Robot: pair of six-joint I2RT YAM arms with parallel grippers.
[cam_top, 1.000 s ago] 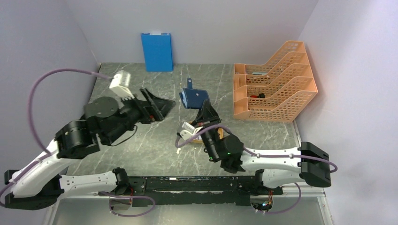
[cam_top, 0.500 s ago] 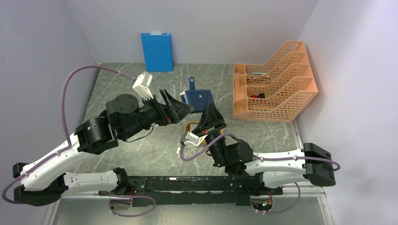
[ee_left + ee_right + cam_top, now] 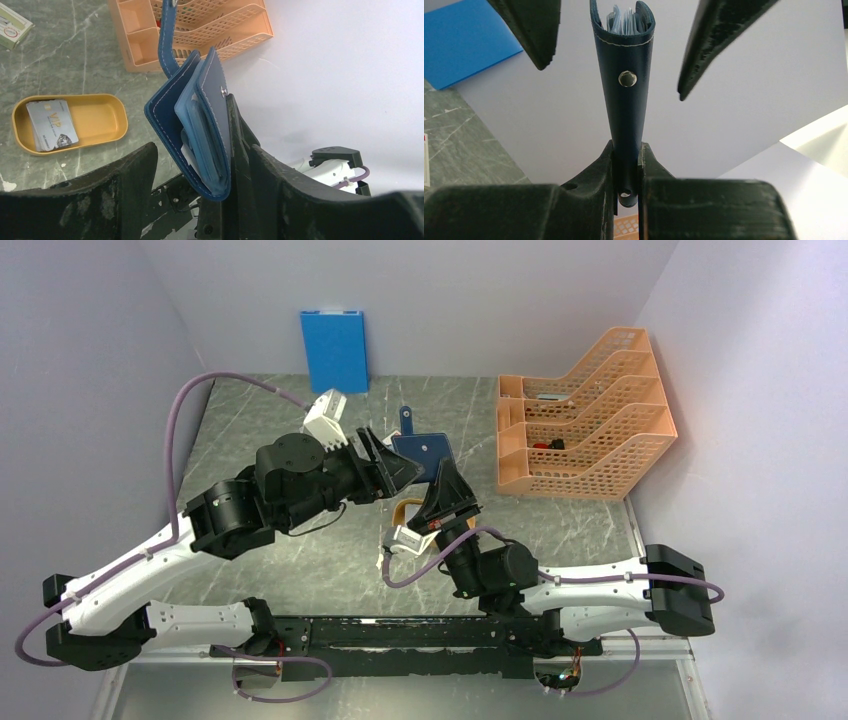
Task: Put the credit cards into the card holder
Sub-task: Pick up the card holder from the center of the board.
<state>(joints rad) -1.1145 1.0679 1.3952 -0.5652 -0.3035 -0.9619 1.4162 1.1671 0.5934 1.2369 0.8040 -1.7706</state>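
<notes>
Since right jaws are clamped on the holder [image 3: 626,110] low down, left jaws, apart around it, should pinch both flaps together; pockets maybe already full, hard to see.

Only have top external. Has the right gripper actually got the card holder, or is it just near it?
Observer: Got it. Right wrist view shows the right gripper shut on the card holder, which stands upright.
Operator: Left touching it?
Observer: No. The left gripper straddles its top, open, with a gap on each side.
Operator: Any cards left to load?
Observer: Yes. Left wrist view shows credit cards lying in the orange tray.
</notes>
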